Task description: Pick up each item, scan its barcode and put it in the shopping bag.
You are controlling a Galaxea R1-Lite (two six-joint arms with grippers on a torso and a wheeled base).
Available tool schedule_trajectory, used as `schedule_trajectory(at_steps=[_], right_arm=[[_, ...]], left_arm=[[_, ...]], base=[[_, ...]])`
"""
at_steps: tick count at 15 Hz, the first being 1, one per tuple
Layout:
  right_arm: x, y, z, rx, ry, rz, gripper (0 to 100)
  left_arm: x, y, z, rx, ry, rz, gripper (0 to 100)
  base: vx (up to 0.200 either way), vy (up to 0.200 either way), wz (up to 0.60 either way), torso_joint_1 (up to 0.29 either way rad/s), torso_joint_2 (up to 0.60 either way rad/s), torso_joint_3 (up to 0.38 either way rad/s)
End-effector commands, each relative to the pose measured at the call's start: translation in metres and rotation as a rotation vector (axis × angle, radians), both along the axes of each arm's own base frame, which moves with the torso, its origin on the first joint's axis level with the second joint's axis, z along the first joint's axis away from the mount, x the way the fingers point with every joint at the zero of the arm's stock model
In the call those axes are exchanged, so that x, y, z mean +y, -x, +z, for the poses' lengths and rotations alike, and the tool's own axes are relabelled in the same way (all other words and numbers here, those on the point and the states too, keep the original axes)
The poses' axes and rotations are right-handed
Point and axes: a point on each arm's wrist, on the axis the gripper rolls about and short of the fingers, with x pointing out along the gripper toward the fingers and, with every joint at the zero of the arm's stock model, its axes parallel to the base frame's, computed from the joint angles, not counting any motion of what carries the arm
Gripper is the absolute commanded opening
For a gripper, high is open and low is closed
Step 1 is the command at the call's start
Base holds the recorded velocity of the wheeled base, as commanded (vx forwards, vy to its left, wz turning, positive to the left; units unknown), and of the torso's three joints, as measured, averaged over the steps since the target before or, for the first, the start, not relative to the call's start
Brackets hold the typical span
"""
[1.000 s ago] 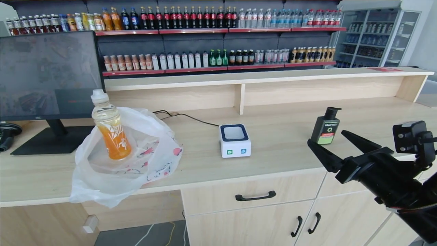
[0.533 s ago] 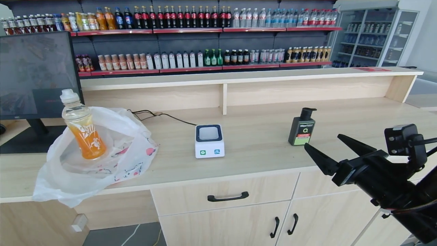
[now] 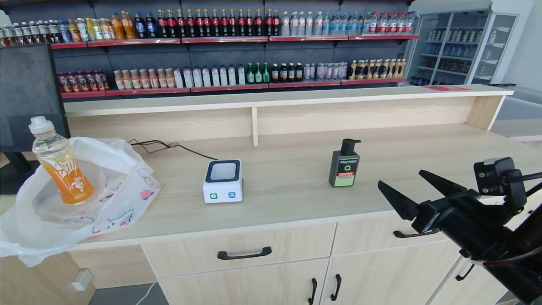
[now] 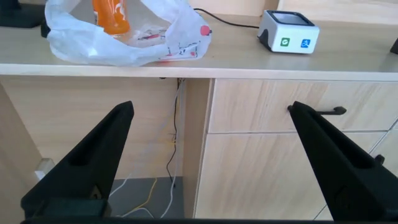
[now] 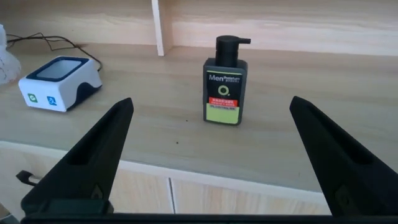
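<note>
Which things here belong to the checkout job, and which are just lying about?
Job: pump bottle, scanner, bag, juice bottle already in the bag, open right gripper.
Lying about: monitor, shelved drinks, fridge, cable.

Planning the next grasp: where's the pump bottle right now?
Head view: the pump bottle stands upright on the counter, right of centre, to the right of the white scanner and just beyond the open right gripper.
</note>
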Motion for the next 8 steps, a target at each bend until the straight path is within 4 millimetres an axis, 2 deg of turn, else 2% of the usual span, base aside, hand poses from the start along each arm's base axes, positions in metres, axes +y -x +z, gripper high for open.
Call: schedule_trajectory(at_steps=[1, 2, 8], right_arm=[[0.001, -0.003, -0.003, 0.012, 0.005, 0.001, 100], [0.002, -0.004, -0.004, 0.014, 0.005, 0.001, 100], [0.001, -0.019, -0.012, 0.042, 0.013, -0.025, 100]], left_arm=[[0.0, 0.0, 0.0, -0.001, 0.0, 0.0, 100], [0.0, 0.0, 0.0, -0.001, 0.0, 0.0, 100], [0.0, 0.0, 0.0, -0.001, -0.002, 0.0, 100]], base=[[0.2, 0.0, 0.0, 0.022, 0.01, -0.002], [0.2, 0.0, 0.0, 0.022, 0.01, 0.002], [0.0, 0.0, 0.0, 0.0, 0.0, 0.0]])
